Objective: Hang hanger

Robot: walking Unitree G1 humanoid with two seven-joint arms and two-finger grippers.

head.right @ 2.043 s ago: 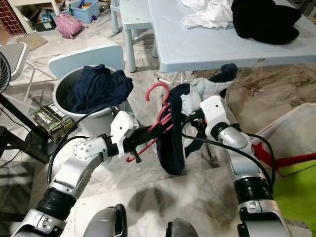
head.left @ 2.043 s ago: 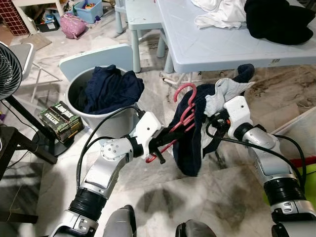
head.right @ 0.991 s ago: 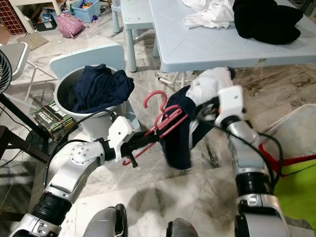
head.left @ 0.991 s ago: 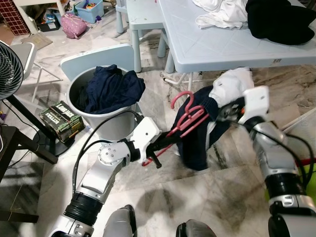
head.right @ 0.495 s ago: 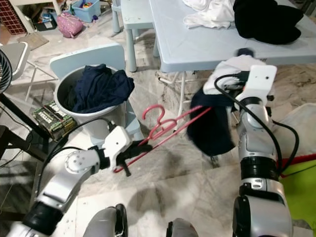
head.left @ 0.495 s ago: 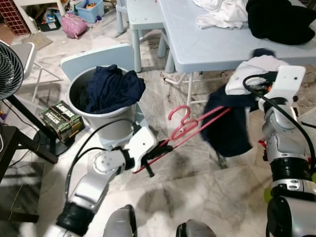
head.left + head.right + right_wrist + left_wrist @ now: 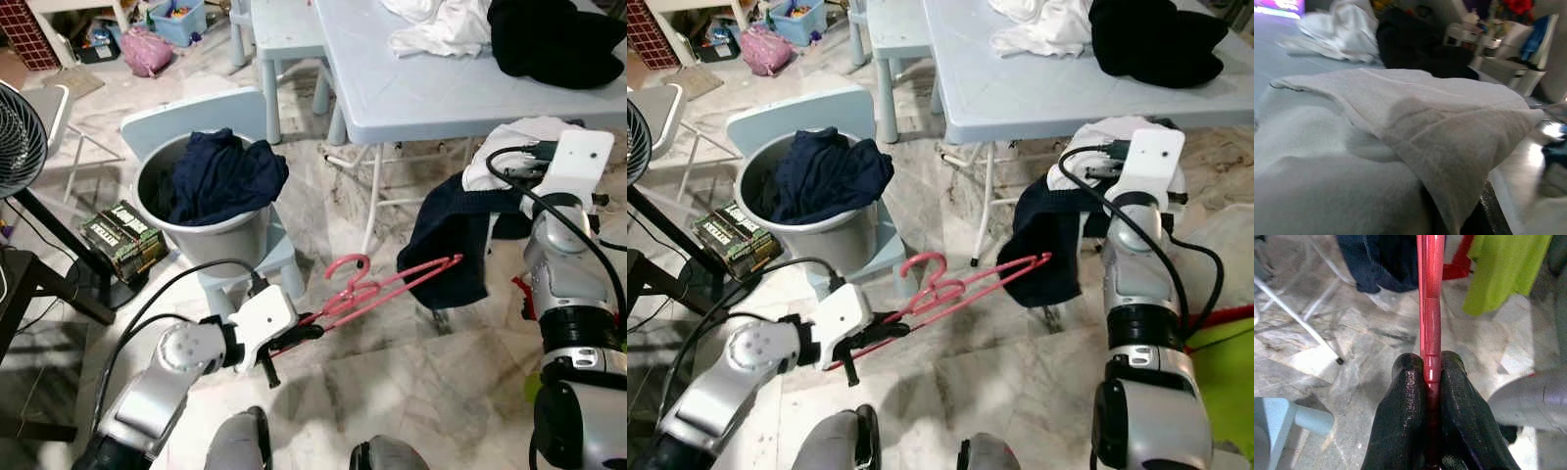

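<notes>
**Left wrist view: hanger pinched partway along**

Both black fingers (image 7: 1405,416) of the left gripper (image 7: 294,336) are closed tight on the pink hanger (image 7: 377,289), held low over the marble floor. Its far tip is free, in front of the navy garment (image 7: 451,240) bunched at the right gripper (image 7: 534,176), whose fingers I cannot make out. No legible writing

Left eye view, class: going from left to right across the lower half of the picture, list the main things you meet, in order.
Left gripper → pink hanger → dark garment → right arm
</notes>
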